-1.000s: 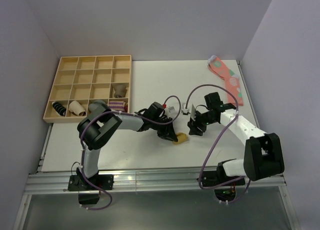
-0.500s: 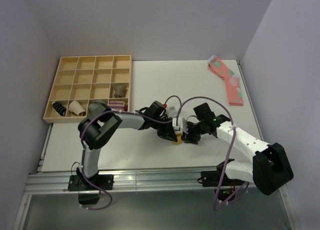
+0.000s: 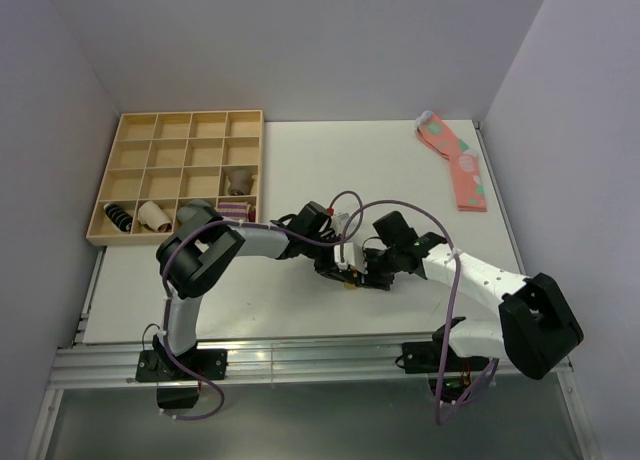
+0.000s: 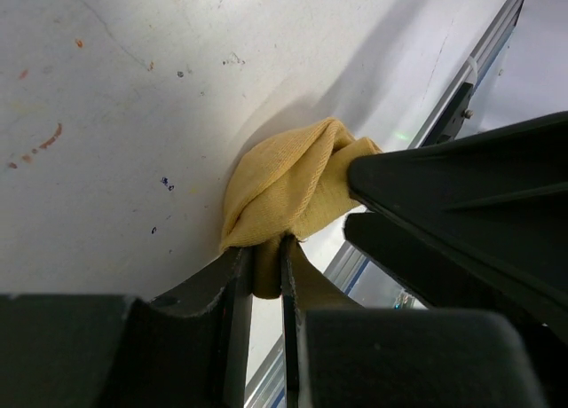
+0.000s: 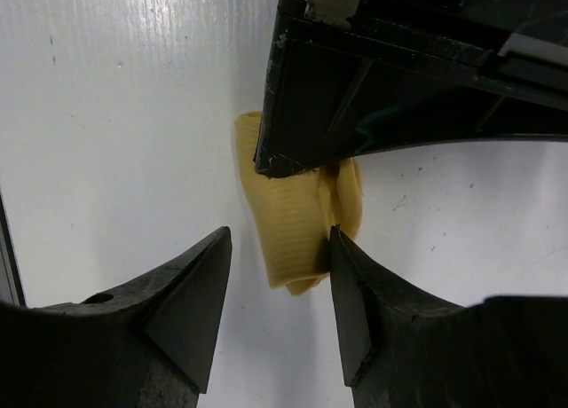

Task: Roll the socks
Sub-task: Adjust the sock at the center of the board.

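One socks bundle [image 4: 284, 186], pinched by left end effector [image 4: 264, 264], right end effector [image 5: 277, 253] wide, straddling it

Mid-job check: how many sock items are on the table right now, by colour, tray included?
Mustard-yellow sock bundle, mid-table: 1
Pink spotted socks, flat, counted as one lot: 1
Dark striped roll, in the wooden tray: 1
Cream roll, tray: 1
Grey rolls, tray: 2
Purple-striped roll, tray: 1
Total: 7

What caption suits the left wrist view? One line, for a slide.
Left end effector pinches a fold of the bunched yellow socks on the table; right end effector open alongside.
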